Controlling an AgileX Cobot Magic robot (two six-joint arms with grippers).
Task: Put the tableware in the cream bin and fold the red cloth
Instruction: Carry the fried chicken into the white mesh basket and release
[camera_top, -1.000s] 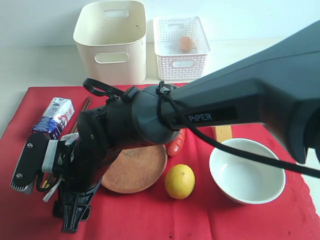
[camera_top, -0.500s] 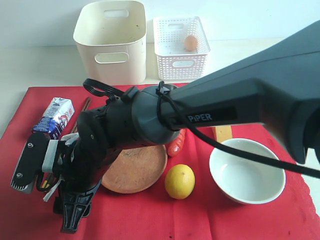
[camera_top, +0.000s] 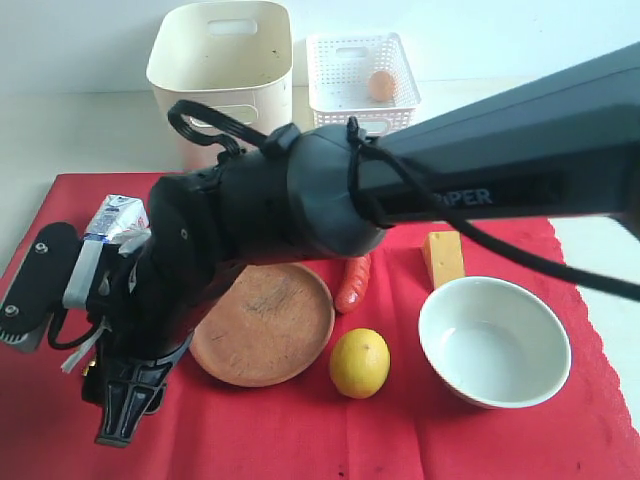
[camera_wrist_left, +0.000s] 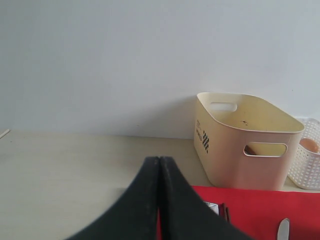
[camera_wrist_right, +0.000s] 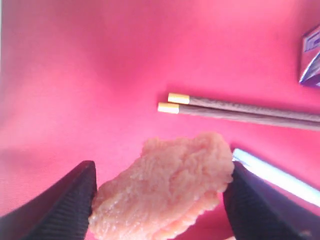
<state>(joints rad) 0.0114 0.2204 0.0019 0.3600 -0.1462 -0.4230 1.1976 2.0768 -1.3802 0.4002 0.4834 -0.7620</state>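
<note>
While the right tool grips a soft pink meat slice, the thin, stiff, gold-tipped brown chopsticks just beyond look slippery, best pinched together mid-length.

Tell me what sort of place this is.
Probably a robot test bench staged as a dining table: a red cloth with a plate, bowl and lemon, a cream bin against a bare wall.
</note>
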